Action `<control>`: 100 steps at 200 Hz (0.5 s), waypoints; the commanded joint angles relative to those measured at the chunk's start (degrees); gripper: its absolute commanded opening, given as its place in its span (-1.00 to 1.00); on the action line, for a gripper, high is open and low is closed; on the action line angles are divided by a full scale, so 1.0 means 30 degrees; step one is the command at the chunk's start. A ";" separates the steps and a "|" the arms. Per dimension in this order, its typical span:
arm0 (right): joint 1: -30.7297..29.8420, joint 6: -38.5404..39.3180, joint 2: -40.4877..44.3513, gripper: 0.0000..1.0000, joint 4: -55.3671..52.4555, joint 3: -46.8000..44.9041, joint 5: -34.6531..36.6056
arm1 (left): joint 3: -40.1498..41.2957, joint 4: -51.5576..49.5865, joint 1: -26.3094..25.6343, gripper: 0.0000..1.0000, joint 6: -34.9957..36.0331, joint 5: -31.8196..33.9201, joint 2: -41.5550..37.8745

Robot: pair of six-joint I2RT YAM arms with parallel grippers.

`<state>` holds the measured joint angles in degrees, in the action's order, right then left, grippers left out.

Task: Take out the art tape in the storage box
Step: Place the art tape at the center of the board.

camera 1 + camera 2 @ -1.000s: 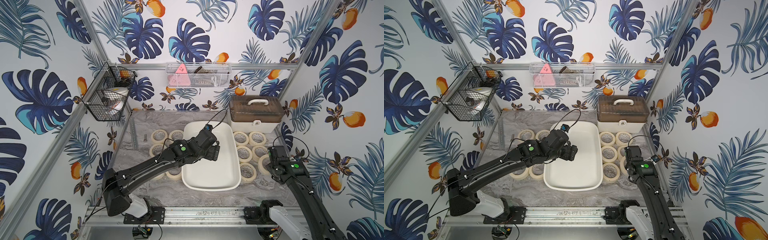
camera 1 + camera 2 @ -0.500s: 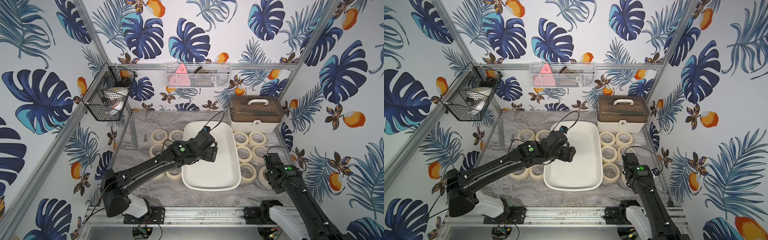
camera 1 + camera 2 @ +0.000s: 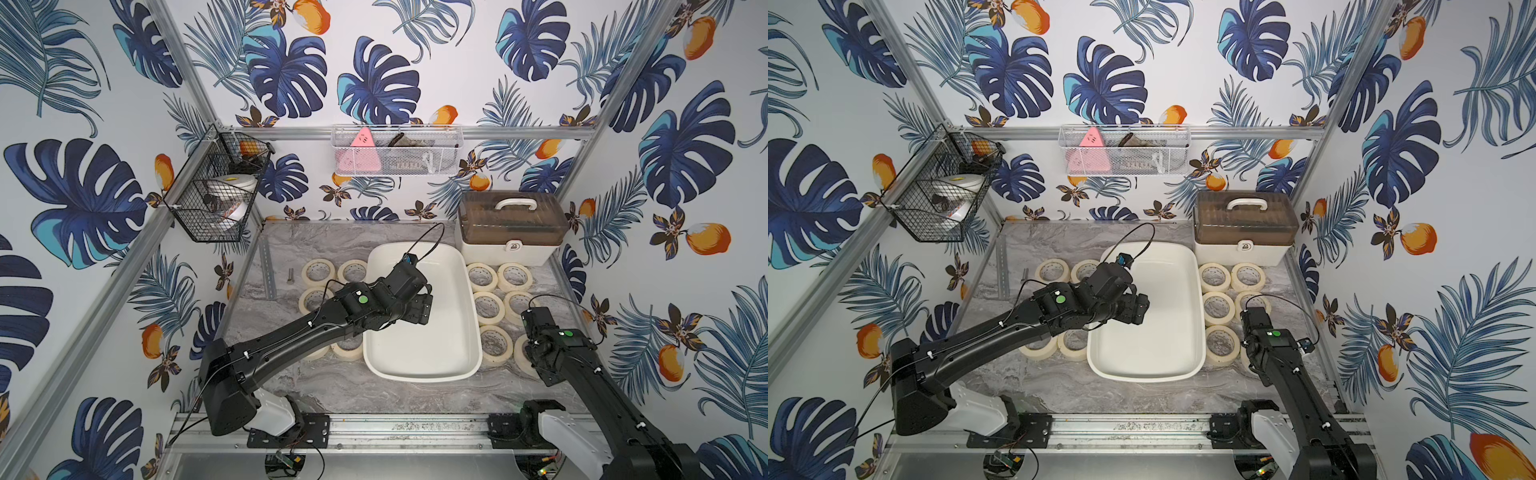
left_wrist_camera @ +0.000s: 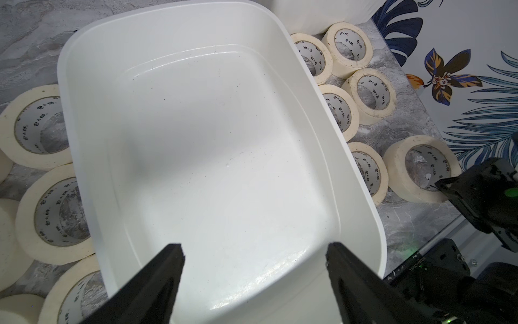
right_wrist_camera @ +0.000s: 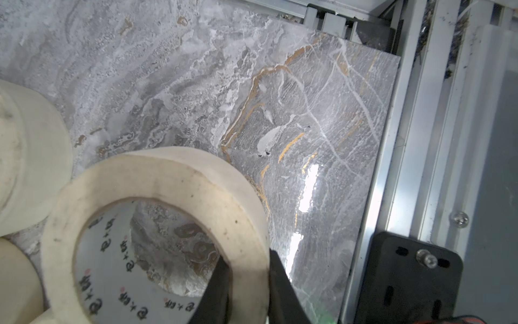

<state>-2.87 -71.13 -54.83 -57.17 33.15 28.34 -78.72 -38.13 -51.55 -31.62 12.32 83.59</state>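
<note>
brown-lidded case [image 3: 513, 232], black wire basket [image 3: 216, 195], white mesh basket [image 3: 397, 154]

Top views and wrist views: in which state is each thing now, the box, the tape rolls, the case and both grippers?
storage box: lidless, upright, empty.
art tape rolls: out of the box, lying flat on both sides of it.
held roll: wall pinched by the right gripper; lifted or not, cannot tell.
left gripper: open, empty, over the box.
right gripper: shut on the held roll.
handled case: lid closed.
</note>
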 commanded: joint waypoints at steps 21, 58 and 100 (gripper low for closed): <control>0.0078 0.1465 -0.0836 -1.00 0.2604 -0.0296 0.0168 | -0.0028 0.0179 0.0045 0.76 -0.0184 0.0058 -0.0111; 0.0250 0.1651 -0.1963 -1.00 0.3558 -0.0297 0.0309 | -0.0004 0.0069 0.0074 0.76 -0.0257 0.0055 -0.0120; 0.0372 0.2222 -0.2450 -0.60 0.4585 -0.0335 0.0649 | 0.0067 0.0055 0.0074 0.76 -0.0243 0.0130 -0.0204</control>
<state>-1.93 -65.84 -61.87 -46.81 32.16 28.42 -78.70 -38.15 -51.44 -31.83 12.21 83.44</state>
